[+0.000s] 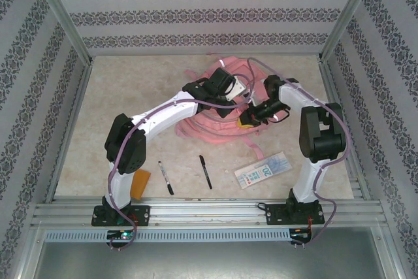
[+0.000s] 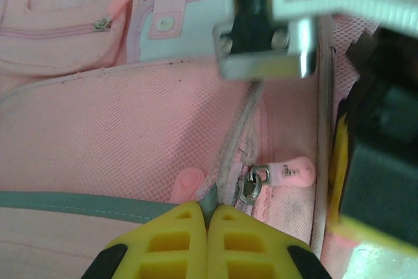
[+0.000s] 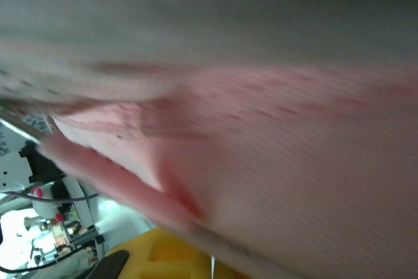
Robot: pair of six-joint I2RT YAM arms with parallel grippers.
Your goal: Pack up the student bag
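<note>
Beige bench (image 1: pixel 98 129) carries the student bag (image 1: pixel 204 126) at upper centre of the top view; packing looks barely begun, since a printed flat case (image 1: pixel 261 170), two pens (image 1: pixel 165 177) and an orange piece (image 1: pixel 140 184) lie loose lower down. The left gripper (image 2: pixel 208 227) has its fingers clenched, seemingly pinching a thin grey bag edge beside a zip pull (image 2: pixel 290 173); the right gripper (image 1: pixel 251 117) presses into pink fabric, its grip I cannot tell.
</note>
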